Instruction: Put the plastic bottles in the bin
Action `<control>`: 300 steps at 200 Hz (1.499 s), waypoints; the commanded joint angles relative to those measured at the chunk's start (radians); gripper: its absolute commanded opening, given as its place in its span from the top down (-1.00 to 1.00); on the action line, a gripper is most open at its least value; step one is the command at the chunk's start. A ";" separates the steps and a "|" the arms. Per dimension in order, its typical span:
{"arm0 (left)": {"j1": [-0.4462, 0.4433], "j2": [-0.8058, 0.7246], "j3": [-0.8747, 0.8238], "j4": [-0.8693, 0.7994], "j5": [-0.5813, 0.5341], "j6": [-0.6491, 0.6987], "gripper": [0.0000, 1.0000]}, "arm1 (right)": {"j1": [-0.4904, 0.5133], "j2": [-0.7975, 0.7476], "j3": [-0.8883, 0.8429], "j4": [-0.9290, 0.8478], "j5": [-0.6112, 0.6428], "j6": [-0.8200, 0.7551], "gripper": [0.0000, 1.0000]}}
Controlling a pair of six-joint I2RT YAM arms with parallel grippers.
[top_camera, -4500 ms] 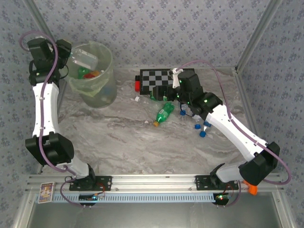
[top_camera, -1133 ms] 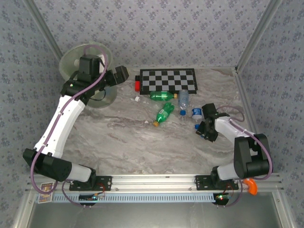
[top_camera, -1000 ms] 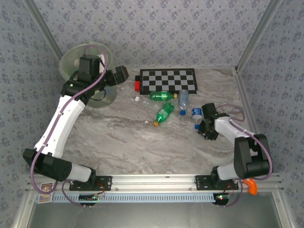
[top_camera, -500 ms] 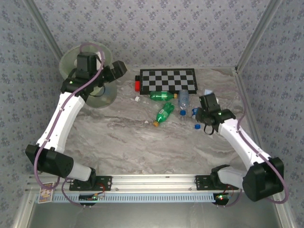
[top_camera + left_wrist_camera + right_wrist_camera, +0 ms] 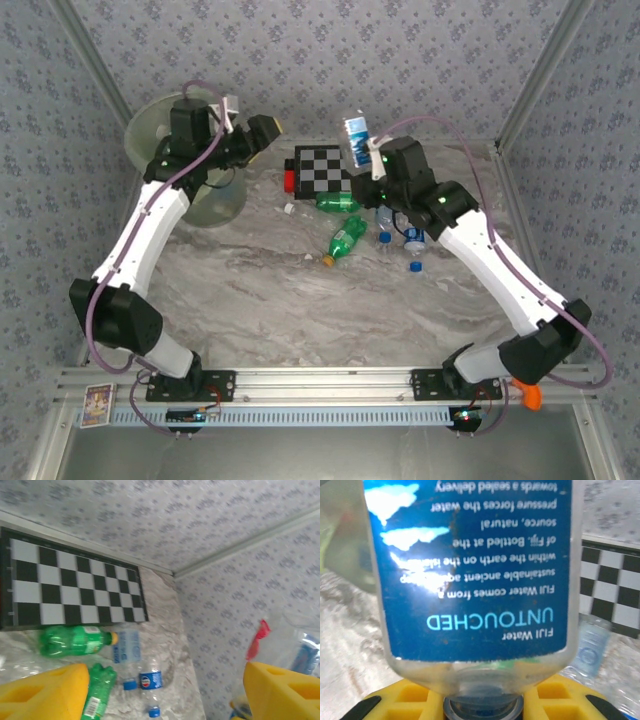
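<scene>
The right gripper [image 5: 481, 702] is clamped on the cap end of a Fiji water bottle [image 5: 470, 565] and holds it up in the air over the checkerboard [image 5: 318, 166]. The left gripper [image 5: 266, 128] has its yellow fingers spread wide with nothing between them, just beside the bin [image 5: 141, 128] in the far left corner. Two green bottles [image 5: 336, 202], a clear bottle [image 5: 387, 210] and a blue-labelled bottle [image 5: 415, 238] lie on the marble table [image 5: 260, 290] just in front of the checkerboard, well apart from the bin.

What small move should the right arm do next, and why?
Probably swing the right gripper left toward the bin: it is shut on a blue-labelled bottle, raised over the checkerboard, while the bin is at the far left.
</scene>
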 commanded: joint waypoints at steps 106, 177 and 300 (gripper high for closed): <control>-0.104 0.095 0.143 0.101 0.167 -0.041 -0.52 | 0.135 0.105 0.173 -0.065 -0.008 -0.116 0.44; -0.119 0.110 0.173 0.091 0.190 -0.043 -0.08 | 0.146 0.119 0.162 -0.053 -0.004 -0.107 0.43; -0.072 0.170 0.307 -0.011 0.166 0.014 0.04 | 0.108 0.052 0.093 -0.021 0.010 -0.043 -0.99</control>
